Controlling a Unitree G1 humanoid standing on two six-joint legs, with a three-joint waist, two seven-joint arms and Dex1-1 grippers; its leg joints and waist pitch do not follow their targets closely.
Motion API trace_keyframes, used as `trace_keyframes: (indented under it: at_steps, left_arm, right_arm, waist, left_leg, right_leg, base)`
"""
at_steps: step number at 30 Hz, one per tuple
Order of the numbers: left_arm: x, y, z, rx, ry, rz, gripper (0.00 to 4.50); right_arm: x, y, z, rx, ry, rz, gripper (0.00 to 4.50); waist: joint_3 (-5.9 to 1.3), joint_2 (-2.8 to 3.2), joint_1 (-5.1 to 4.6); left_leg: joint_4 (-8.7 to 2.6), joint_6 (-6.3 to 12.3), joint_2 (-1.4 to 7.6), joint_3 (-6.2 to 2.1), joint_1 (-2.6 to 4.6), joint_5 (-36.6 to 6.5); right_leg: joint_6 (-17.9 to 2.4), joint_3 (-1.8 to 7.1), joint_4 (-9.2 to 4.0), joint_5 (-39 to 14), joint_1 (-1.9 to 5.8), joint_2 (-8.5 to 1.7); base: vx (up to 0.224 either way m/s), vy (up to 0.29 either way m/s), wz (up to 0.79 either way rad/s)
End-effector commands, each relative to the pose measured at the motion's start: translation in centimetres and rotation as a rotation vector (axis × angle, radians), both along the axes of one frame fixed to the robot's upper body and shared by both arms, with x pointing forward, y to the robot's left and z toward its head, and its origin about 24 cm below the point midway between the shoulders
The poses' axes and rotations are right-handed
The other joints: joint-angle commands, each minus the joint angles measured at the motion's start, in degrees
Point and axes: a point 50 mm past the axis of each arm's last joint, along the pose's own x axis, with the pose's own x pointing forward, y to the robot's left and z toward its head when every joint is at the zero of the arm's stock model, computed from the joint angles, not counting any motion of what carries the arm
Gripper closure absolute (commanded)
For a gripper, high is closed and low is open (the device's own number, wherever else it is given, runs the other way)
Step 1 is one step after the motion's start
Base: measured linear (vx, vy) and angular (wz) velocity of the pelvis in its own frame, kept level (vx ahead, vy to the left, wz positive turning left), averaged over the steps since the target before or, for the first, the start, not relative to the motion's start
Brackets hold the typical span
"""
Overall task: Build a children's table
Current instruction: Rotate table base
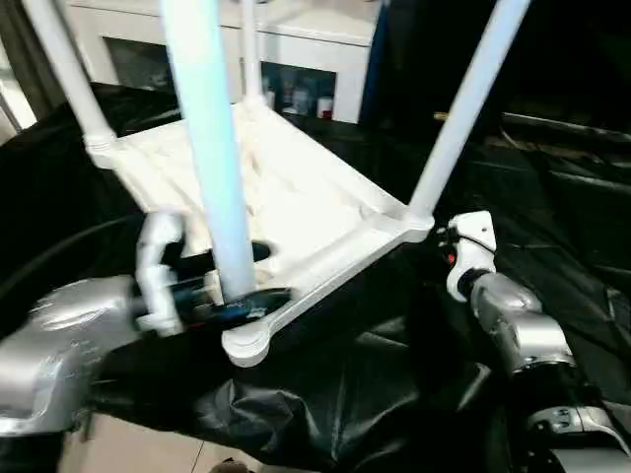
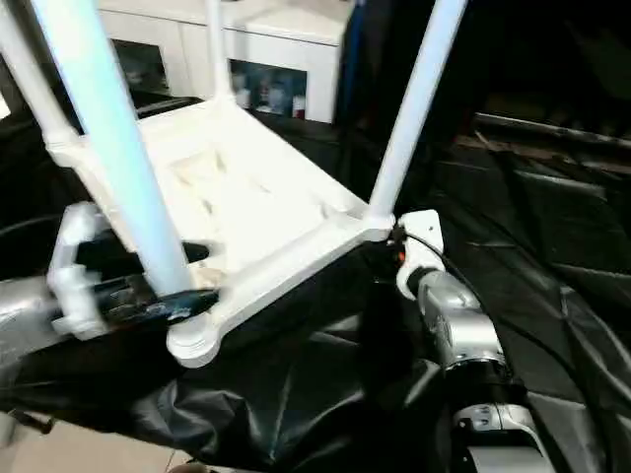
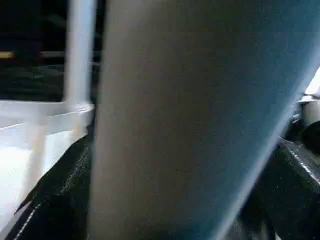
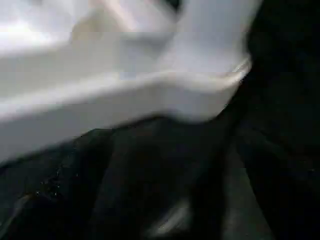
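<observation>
- Four legs (image 1: 212, 148) stand in upturned top (image 1: 296, 197) on black sheet (image 1: 375, 394).
- Left gripper (image 1: 232, 286) straddles near leg, unclenched; right gripper's grip: cannot tell.
- Likely light, rigid, slick plastic; grasp leg near socket.

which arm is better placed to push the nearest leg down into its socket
Left. The left gripper sits with its fingers either side of the nearest leg, just above the corner socket. The right gripper is at the far right corner, beside a different leg.
</observation>
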Motion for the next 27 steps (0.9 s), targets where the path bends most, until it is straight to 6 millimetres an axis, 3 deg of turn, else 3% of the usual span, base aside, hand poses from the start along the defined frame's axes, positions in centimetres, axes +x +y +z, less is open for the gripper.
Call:
trace_keyframes:
  at_steps: [1, 5, 6, 15, 20, 24, 25, 27]
  left_arm:
    - [0.0, -2.4, 0.1, -0.017, -0.003, -0.092, 0.00]
    - [-0.2, -4.6, -0.2, -0.039, 0.001, -0.151, 0.00]
    - [-0.2, -6.2, -0.6, -0.041, 0.000, -0.165, 0.00]
    - [1.9, -10.9, -1.4, -0.037, -0.060, -0.144, 0.00]
    - [4.3, -12.2, -1.3, 0.017, -0.129, -0.029, 0.00]
    - [4.6, -12.2, -1.5, 0.026, -0.142, -0.017, 0.00]
    - [4.6, -12.3, -1.6, 0.025, -0.143, -0.024, 0.00]
    - [4.5, -12.7, -1.8, 0.019, -0.142, -0.040, 0.00]
  right_arm:
    - [0.1, 1.3, -0.6, -0.032, 0.027, 0.048, 0.14]
    - [0.3, 2.4, -1.0, -0.034, 0.039, 0.077, 0.14]
    - [0.6, 3.0, -1.1, -0.034, 0.040, 0.081, 0.14]
    - [1.9, 6.3, 0.0, 0.003, 0.002, 0.140, 0.14]
    - [2.6, 6.4, 0.5, -0.005, -0.027, 0.114, 0.14]
    - [2.6, 6.2, 0.6, 0.011, -0.034, 0.116, 0.14]
    - [2.6, 6.2, 0.6, 0.019, -0.041, 0.131, 0.14]
    - [2.6, 6.4, 0.7, 0.043, -0.050, 0.157, 0.14]
  waist:
    - [-3.47, 1.31, 0.21]
    - [-3.49, 1.20, 0.08]
    - [-3.48, 1.01, -0.02]
    - [-3.44, 0.75, -0.63]
    - [-3.99, 0.94, -0.82]
    - [-4.29, 0.88, -0.69]
    - [-4.47, 1.30, -0.57]
    - [-4.46, 1.30, -0.61]
  left_leg:
    - [-3.77, -1.46, 0.73, -0.15, 0.12, -10.4]
    - [-3.73, -1.50, 0.84, -0.15, -0.04, -10.2]
    - [-3.78, -1.47, 0.91, -0.12, -0.17, -10.0]
    - [-3.76, -0.99, 0.82, -0.24, -0.27, -11.3]
    - [-3.34, -0.26, 0.78, -0.19, -0.39, -8.0]
    - [-3.09, 0.71, 0.86, -0.17, -0.54, -6.2]
    - [-3.00, 0.86, 0.85, -0.22, -0.52, -5.9]
    - [-2.96, 1.12, 0.91, -0.14, -0.48, -6.0]
  right_leg:
    - [-10.3, 2.88, -3.93, -7.2, 2.98, -3.86]
    - [-11.0, 2.86, -3.84, -6.2, 3.21, -3.92]
    - [-11.1, 2.90, -3.86, -6.0, 3.31, -3.99]
    - [-8.9, 2.85, -4.70, -12.4, 3.33, -4.21]
    - [-10.5, 2.79, -3.97, -5.1, 3.51, -4.08]
    - [-12.0, 2.78, -3.43, -0.9, 3.83, -4.30]
    - [-12.3, 2.76, -3.32, -0.2, 3.86, -4.35]
    - [-13.3, 2.68, -3.30, 1.2, 3.83, -4.20]
  base:
    - [0.000, 0.000, 0.00]
    - [0.000, 0.000, 0.00]
    - [0.000, 0.000, 0.00]
    - [0.000, 0.000, 0.00]
    - [0.000, 0.000, 0.00]
    - [0.000, 0.000, 0.00]
    - [0.000, 0.000, 0.00]
    - [0.000, 0.000, 0.00]
